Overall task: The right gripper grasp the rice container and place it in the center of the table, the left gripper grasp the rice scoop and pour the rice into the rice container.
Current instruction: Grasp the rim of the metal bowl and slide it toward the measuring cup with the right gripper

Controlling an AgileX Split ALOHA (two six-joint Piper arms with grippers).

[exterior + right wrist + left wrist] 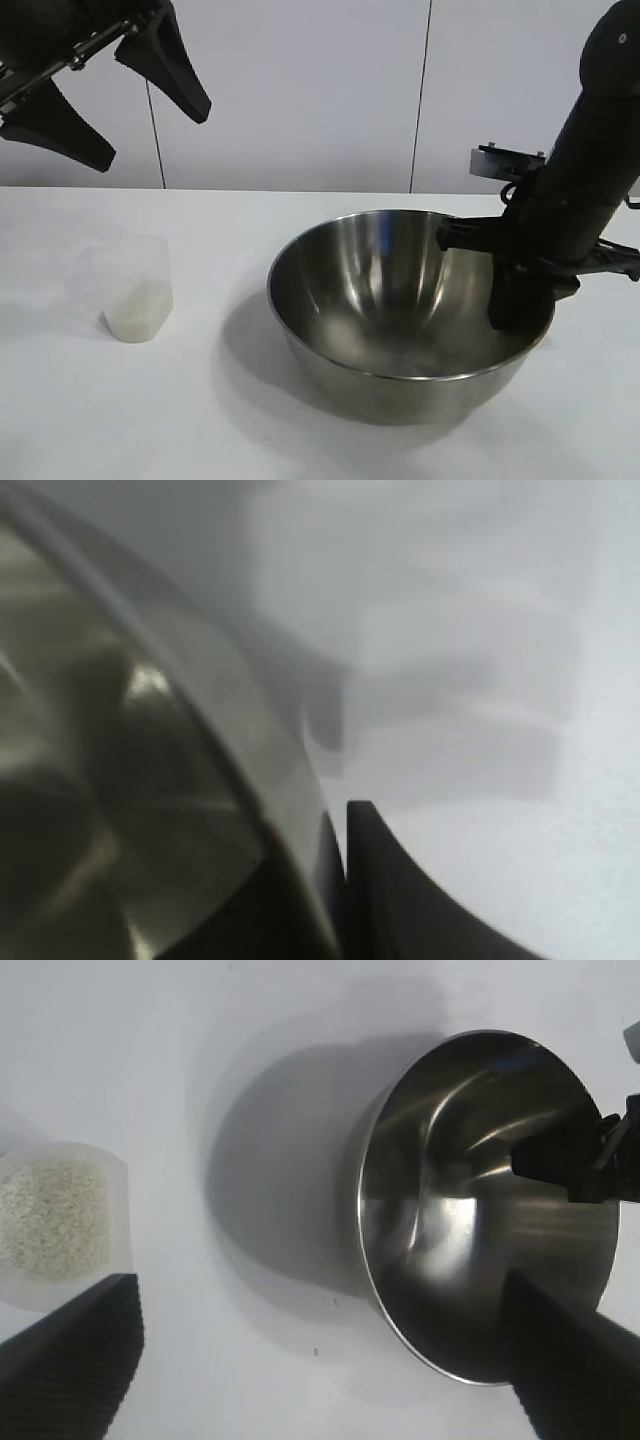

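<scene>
The rice container (380, 300), a wide shiny steel bowl, stands on the white table (100, 420) right of centre. My right gripper (520, 310) is shut on its right rim, one finger inside the bowl and one outside; the right wrist view shows the rim (250, 740) pinched at the right gripper (340, 825). The rice scoop (130, 285), a small clear plastic cup, stands at the left with rice (138, 310) in its bottom. My left gripper (150, 135) hangs open high above the cup, holding nothing. The left wrist view shows the left gripper (318, 1290) above bare table, between the scoop (55, 1220) and the bowl (470, 1210).
A white panelled wall (300, 90) closes the back of the table. A small metal bracket (505, 160) juts out behind the right arm. Bare tabletop lies between cup and bowl and along the front edge.
</scene>
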